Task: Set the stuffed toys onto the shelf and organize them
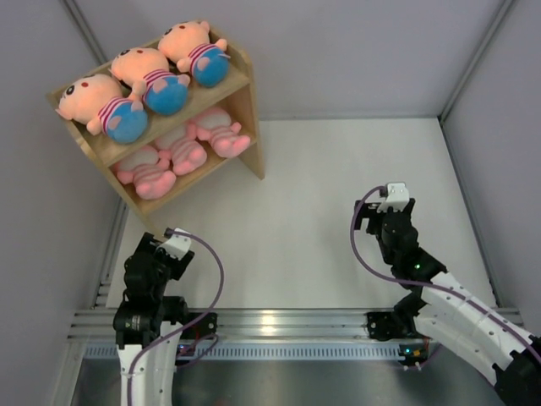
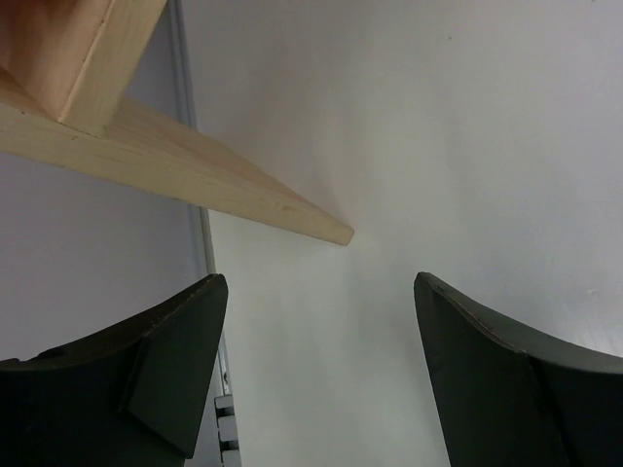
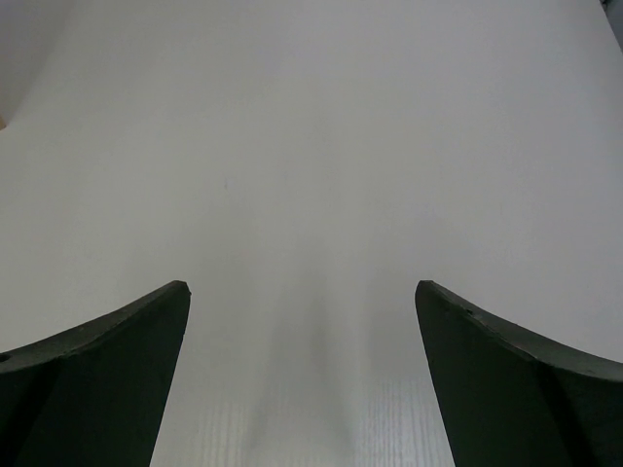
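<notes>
The wooden shelf (image 1: pixel 245 110) stands at the back left. Three peach-headed dolls (image 1: pixel 144 76) lie in a row on its top tier. Three pink striped animals (image 1: pixel 182 148) lie on the lower tier. My left gripper (image 1: pixel 159 241) is open and empty, low at the near left, below the shelf. The shelf's base edge (image 2: pixel 195 175) shows in the left wrist view above the open fingers (image 2: pixel 185 350). My right gripper (image 1: pixel 382 211) is open and empty over the bare table at the right; its fingers (image 3: pixel 487 370) frame only the white table.
Grey walls close in the white table (image 1: pixel 338 211) on the left, back and right. A metal rail (image 1: pixel 279 321) runs along the near edge by the arm bases.
</notes>
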### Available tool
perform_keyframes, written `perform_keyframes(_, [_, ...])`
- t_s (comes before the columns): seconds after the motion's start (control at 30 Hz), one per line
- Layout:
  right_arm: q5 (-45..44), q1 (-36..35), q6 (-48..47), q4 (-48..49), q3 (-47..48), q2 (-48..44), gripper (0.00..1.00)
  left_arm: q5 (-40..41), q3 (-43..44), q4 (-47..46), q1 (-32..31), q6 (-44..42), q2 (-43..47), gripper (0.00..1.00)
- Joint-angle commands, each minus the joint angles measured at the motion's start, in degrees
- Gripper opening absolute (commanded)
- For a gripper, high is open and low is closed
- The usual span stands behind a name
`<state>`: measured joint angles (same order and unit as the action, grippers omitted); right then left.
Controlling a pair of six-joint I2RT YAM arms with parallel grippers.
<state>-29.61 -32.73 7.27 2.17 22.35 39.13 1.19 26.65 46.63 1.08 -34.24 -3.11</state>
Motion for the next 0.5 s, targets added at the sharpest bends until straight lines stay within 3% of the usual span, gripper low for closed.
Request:
perform_keyframes(0.0, [-3.2,0.9,1.9,6.5,0.3,0.7,0.99,1.4,-0.9,-4.5,0.3,2.0,0.1,0.84])
perform_keyframes(0.2, [-10.6,0.8,8.7,3.0,4.5,5.4,0.99,3.2,-1.0,-5.0,1.6,3.3,-0.4,0.84])
perform_keyframes(0.47, [-8.3,0.9,10.2,6.9,2.4,1.6,0.99,3.2,-1.0,-5.0,2.1,3.3,-0.8,0.84])
